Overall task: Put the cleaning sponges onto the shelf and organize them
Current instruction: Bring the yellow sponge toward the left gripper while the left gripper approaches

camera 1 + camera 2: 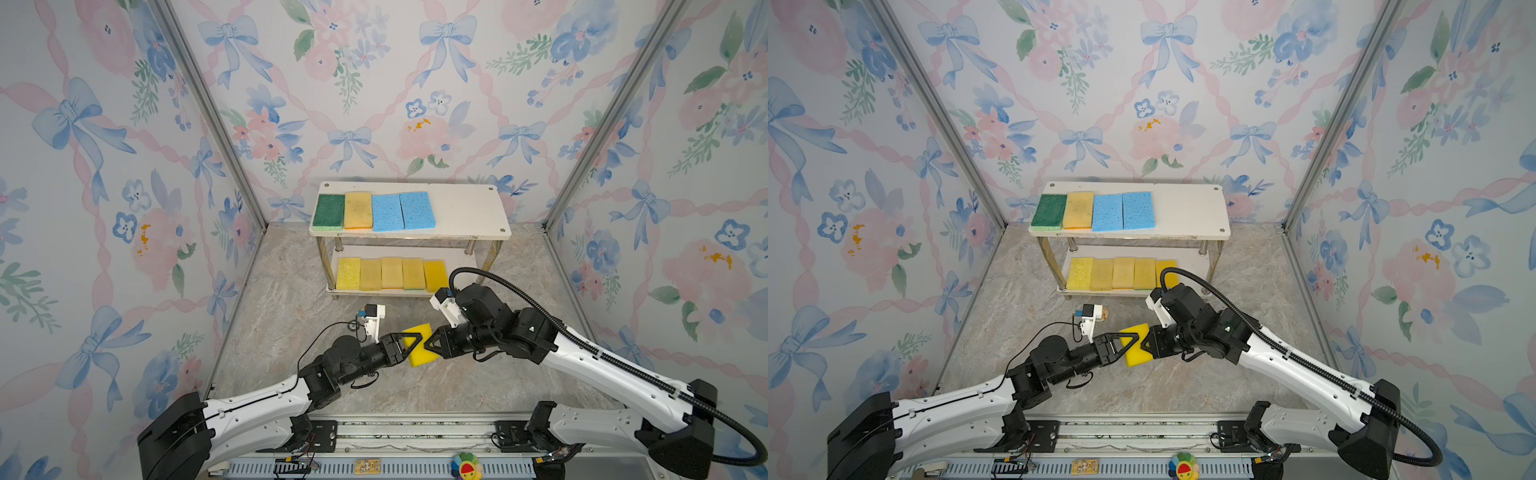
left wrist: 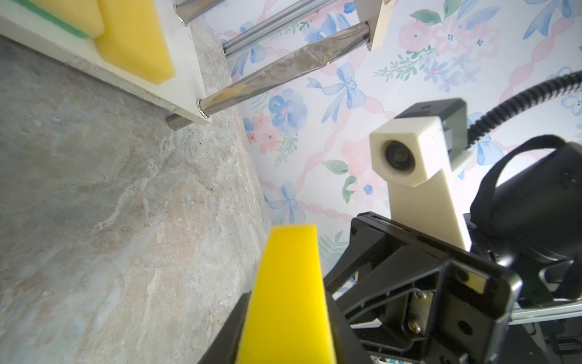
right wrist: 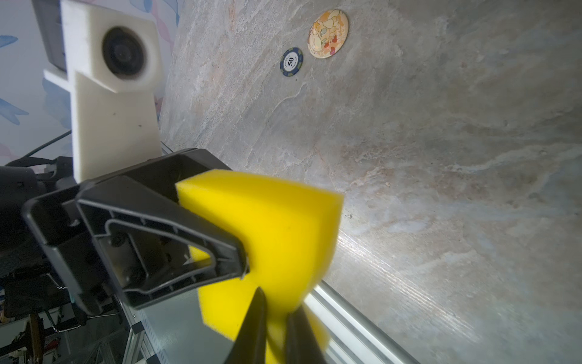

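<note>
Sponge (image 3: 277, 220), bright yellow, thick rectangular foam, right jaws clamped on it, left jaws still closing on it.

Shelf (image 1: 409, 235) stood at rear centre of the floor (image 1: 291, 332). Four sponges (image 1: 387, 212) lay side by side on the left part of its upper board (image 1: 465, 208); five sponges (image 1: 392, 272) lined the lower board (image 1: 374, 293). In front of the shelf, a tenth sponge (image 1: 422, 349) was clamped in right gripper, at right, with left gripper (image 1: 417, 340), at left, still closing on it.

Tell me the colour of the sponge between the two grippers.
The sponge is bright yellow, seen best in the right wrist view.
</note>
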You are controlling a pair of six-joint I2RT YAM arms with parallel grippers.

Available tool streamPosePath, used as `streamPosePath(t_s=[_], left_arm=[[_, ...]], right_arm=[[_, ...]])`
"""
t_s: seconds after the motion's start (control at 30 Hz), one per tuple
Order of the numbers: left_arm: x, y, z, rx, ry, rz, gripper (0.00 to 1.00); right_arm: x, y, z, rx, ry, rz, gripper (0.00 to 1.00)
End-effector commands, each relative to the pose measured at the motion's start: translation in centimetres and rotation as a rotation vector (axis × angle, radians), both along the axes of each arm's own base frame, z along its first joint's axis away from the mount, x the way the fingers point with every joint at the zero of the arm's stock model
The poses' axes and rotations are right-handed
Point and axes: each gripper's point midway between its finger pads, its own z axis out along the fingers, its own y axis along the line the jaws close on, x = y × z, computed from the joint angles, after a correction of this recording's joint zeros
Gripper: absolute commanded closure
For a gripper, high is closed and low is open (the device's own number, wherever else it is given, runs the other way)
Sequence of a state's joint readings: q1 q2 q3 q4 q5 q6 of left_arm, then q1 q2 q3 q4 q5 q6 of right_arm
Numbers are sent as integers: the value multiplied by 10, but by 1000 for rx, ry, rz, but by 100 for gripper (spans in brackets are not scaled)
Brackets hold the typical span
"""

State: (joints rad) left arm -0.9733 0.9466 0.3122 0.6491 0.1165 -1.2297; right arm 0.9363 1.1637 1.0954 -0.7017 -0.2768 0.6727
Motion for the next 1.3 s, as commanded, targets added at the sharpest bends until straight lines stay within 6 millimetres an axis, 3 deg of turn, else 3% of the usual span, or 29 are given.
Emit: streamPosePath(t_s=[0.0,0.1,0.2,0.33,0.47,0.6,0.77,1.27], left_arm=[[0,2,4,-11,-15,-3,77],[0,2,4,-12,-17,-3,85],[0,2,5,-12,-17,-5,91],[0,3,6,-17,-19,-2,93],[3,9,7,-27,-17,15,93],[6,16,10,-44,-18,31,93],[7,20,14,-60,-21,33,93],[6,26,17,-80,-22,39,93]], right_arm=[[-2,1,9,-1,-16,11,83],[-2,1,11,4,-19,11,77],[-1,-1,14,4,-30,2,59],[3,-10,19,-7,-59,-35,36],[7,-24,22,18,-65,-103,25],[4,-31,25,90,-36,-140,24],[-7,-20,24,175,27,-110,27],[-8,-2,17,214,52,-95,50]])
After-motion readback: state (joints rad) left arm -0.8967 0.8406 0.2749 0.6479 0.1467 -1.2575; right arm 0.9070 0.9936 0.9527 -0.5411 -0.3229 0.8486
